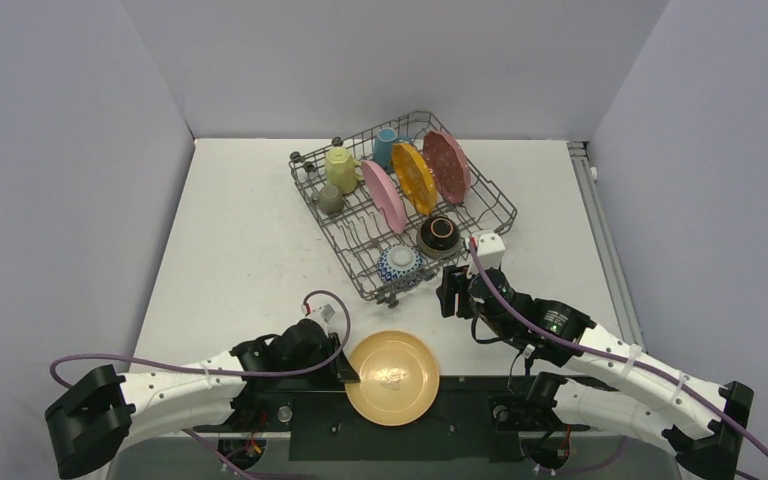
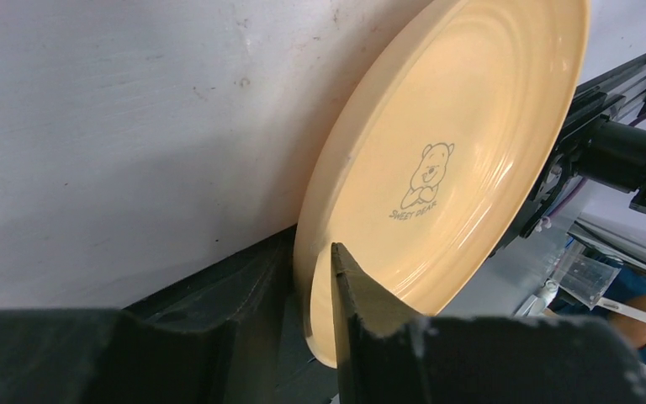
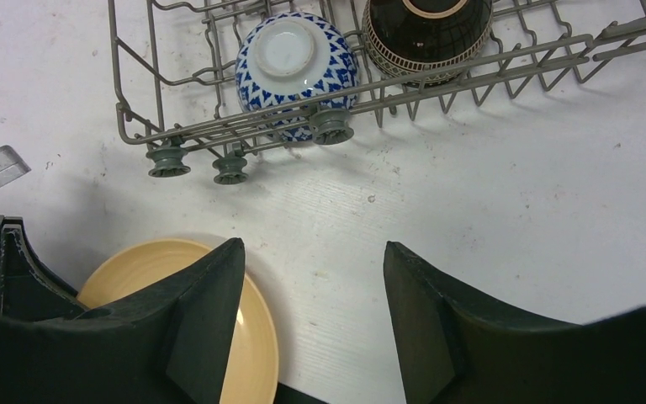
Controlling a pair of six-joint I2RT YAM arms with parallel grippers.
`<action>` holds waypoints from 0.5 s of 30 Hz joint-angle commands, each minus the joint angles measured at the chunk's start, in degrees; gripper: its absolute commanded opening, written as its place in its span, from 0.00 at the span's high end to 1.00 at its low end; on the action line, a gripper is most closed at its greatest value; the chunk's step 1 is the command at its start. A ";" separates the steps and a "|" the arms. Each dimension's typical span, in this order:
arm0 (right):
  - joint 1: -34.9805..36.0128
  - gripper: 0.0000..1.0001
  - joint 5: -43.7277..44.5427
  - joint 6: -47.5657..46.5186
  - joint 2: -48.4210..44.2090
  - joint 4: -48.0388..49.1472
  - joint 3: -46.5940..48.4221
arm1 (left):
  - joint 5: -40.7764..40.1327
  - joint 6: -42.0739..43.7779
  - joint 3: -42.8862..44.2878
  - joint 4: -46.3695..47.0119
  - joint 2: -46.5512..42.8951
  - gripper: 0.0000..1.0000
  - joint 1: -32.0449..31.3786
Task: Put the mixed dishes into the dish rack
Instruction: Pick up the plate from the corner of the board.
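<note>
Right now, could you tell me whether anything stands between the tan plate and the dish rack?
Nothing lies on the table between the tan plate and the dish rack. The open right gripper hangs just right of that path, and the blue-white bowl fills the rack's nearest corner.

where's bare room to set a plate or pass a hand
Widest bare table lies left of the dish rack. A narrower strip runs along its right. Inside, the rows between pink plate and blue-white bowl are free. Crowded: the rack's far half, and near the tan plate.
</note>
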 commanded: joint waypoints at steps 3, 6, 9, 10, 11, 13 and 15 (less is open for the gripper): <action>0.05 0.44 0.07 1.06 -0.25 0.95 0.22 | 0.69 -0.02 -0.50 3.41 -1.33 0.87 -0.29; 0.02 0.45 0.01 1.23 -0.70 0.42 0.14 | 0.79 0.14 -0.51 3.20 -1.93 0.99 -0.26; -0.02 0.45 -0.15 1.81 -1.17 0.27 -0.46 | 0.73 0.34 -0.47 2.78 -2.84 1.00 -0.30; -0.02 0.45 -0.34 2.27 -1.47 0.32 -0.71 | 0.63 0.48 -0.41 2.39 -3.50 1.00 -0.28; -0.02 0.45 -0.47 2.51 -1.68 0.34 -0.84 | 0.54 0.56 -0.30 2.18 -3.84 1.00 -0.26; 0.01 0.45 -1.39 3.05 -2.38 0.49 -1.14 | 0.48 0.74 -0.04 1.48 -5.01 1.00 -0.26; -0.03 0.44 -2.15 3.49 -3.38 0.61 -1.57 | 0.46 0.91 0.22 0.85 -6.46 1.00 -0.36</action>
